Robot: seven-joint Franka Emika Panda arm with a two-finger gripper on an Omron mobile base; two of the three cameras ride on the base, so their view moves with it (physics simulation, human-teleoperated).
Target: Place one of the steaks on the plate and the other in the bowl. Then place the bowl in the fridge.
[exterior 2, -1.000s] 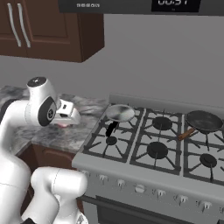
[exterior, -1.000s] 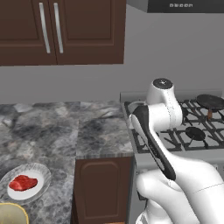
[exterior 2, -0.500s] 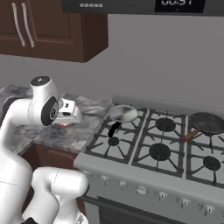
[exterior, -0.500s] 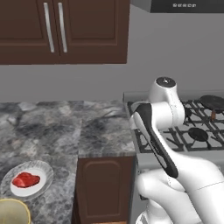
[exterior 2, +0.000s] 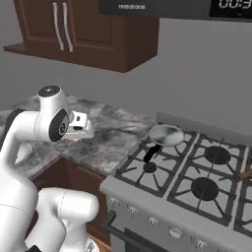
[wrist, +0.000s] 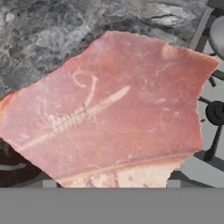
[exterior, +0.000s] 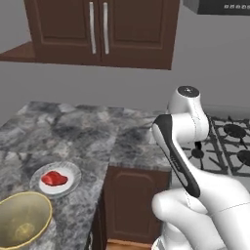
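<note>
Seen from the hand view, a large pinkish-red flat slab of raw steak (wrist: 109,109) pressed right up against the hand, held in its grasp above the mottled grey stone desk (wrist: 39,30), with the grey stove grate (wrist: 210,109) off to one side. In the right base view, the hand (exterior 2: 81,129) raised over the desk edge, a sliver of red just beneath it. Well away from the hand, on the far side of the arm in the left base view: a second deep red steak (exterior: 53,178) lying on the round white plate (exterior: 71,171), and just beside the plate an empty yellowish-tan round bowl (exterior: 22,224).
</note>
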